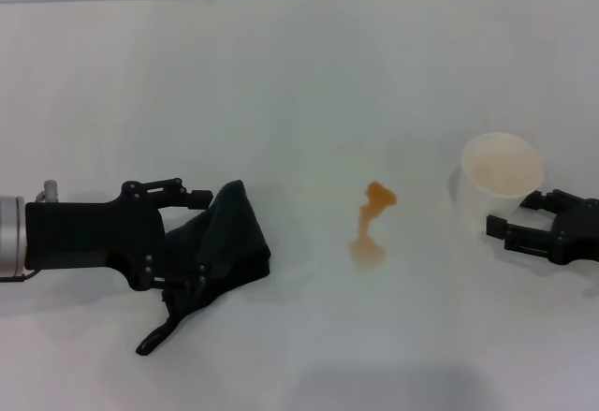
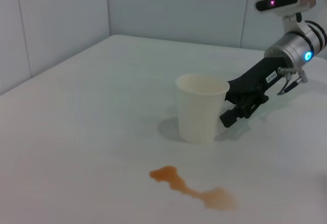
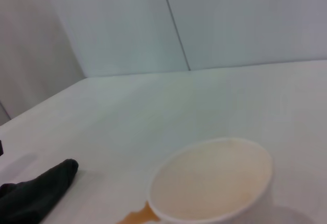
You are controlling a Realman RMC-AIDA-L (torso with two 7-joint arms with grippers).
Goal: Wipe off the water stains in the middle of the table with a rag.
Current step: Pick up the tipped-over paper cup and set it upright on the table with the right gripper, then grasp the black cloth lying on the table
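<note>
The water stains (image 1: 371, 224) are an orange-brown smear, two blobs joined by a thin neck, in the middle of the white table (image 1: 299, 83); the left wrist view shows the water stains (image 2: 194, 189) close by. To the left lies the black rag (image 1: 229, 238), bunched, with a thin tail toward the front edge. My left gripper (image 1: 201, 241) holds its fingers wide open by the cloth. The rag's tip (image 3: 43, 191) also shows in the right wrist view. My right gripper (image 1: 501, 228) rests open at the far right, beside a cup.
A white paper cup (image 1: 503, 175) stands upright right of the smear, and the right gripper (image 2: 236, 109) sits just beside it without holding it. Grey seam lines run up the wall above the table's far edge.
</note>
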